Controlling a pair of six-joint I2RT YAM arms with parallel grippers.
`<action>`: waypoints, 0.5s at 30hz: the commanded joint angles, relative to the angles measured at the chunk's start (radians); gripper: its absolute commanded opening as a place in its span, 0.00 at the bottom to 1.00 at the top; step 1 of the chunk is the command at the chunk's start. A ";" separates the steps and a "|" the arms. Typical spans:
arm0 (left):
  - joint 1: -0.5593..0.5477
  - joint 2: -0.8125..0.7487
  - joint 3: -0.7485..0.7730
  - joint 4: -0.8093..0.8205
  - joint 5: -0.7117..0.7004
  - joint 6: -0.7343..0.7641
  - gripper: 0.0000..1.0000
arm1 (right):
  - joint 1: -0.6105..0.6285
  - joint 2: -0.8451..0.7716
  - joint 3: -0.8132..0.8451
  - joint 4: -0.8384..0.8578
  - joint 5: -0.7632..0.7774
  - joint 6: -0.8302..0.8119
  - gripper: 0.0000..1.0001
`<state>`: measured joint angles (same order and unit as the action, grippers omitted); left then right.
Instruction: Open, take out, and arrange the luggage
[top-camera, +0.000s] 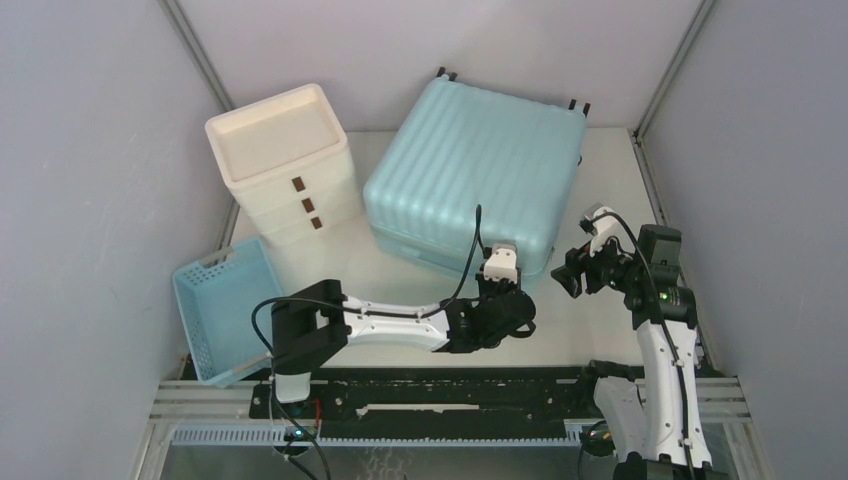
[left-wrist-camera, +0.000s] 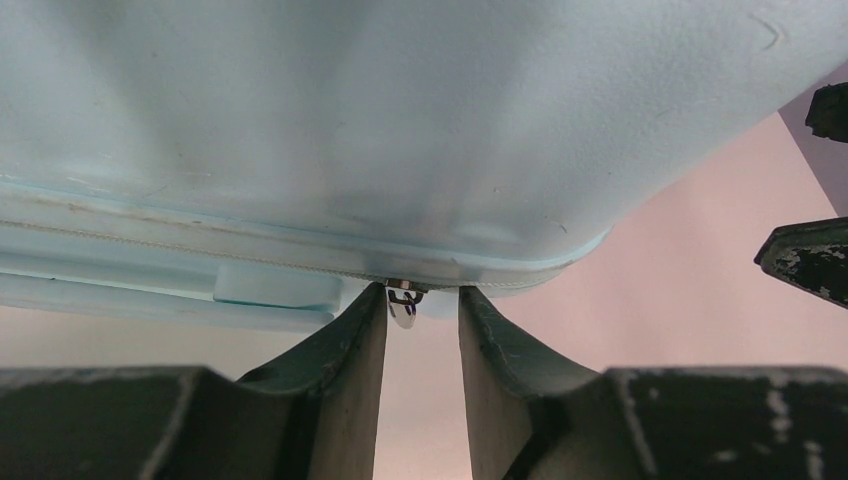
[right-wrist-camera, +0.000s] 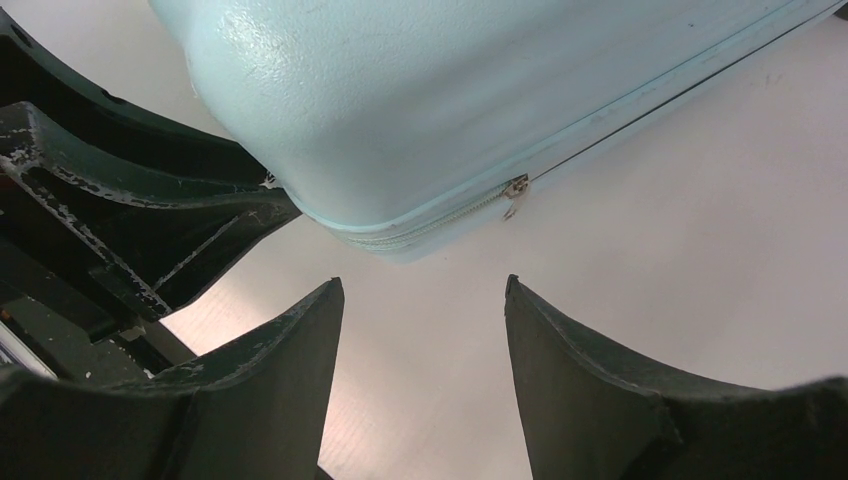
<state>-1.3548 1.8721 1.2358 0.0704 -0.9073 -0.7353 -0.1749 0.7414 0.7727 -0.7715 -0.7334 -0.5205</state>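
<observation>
Luggage (top-camera: 475, 170) sits shut and flat on the surface (top-camera: 570, 335), with its near corner right off the tips of both tools. The zip seam runs round that corner. A little metal zipper pull (left-wrist-camera: 403, 303) hangs just past the left tool (left-wrist-camera: 421, 290), in the narrow gap between its fingers and closer to one of them. Nothing's pinched, so I'd call that tool open, just barely. The right tool (right-wrist-camera: 422, 283) is spread wide with nothing in it, aimed at the same corner from the other side and a bit short of the shell. A pull shows ahead of it too, but I can't tell if it's the same one.

What could go wrong, imo: that pull is tiny and dangly, so if the fingers close slightly off, it swings away or gets nipped by an edge and slips. Dragging it round the curved corner could jam the slider or shift the whole case, since nothing's bracing it. The tools are crowded together too, so an easy bump. Off to the left tool's outer side, the white drawer unit (top-camera: 285, 165) and blue basket (top-camera: 225, 305) look out of the way.

Branding or writing: none readable anywhere.
</observation>
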 joint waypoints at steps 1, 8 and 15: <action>0.012 0.015 -0.013 0.039 -0.036 -0.015 0.37 | 0.009 -0.010 0.012 0.038 0.006 0.012 0.69; 0.008 -0.044 -0.079 0.098 -0.004 0.027 0.41 | 0.008 -0.011 0.011 0.036 0.006 0.010 0.69; 0.008 -0.122 -0.171 0.207 0.020 0.053 0.43 | 0.008 -0.010 0.011 0.034 0.006 0.008 0.69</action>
<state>-1.3540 1.8359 1.1091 0.1810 -0.8814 -0.7208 -0.1730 0.7410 0.7727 -0.7704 -0.7330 -0.5209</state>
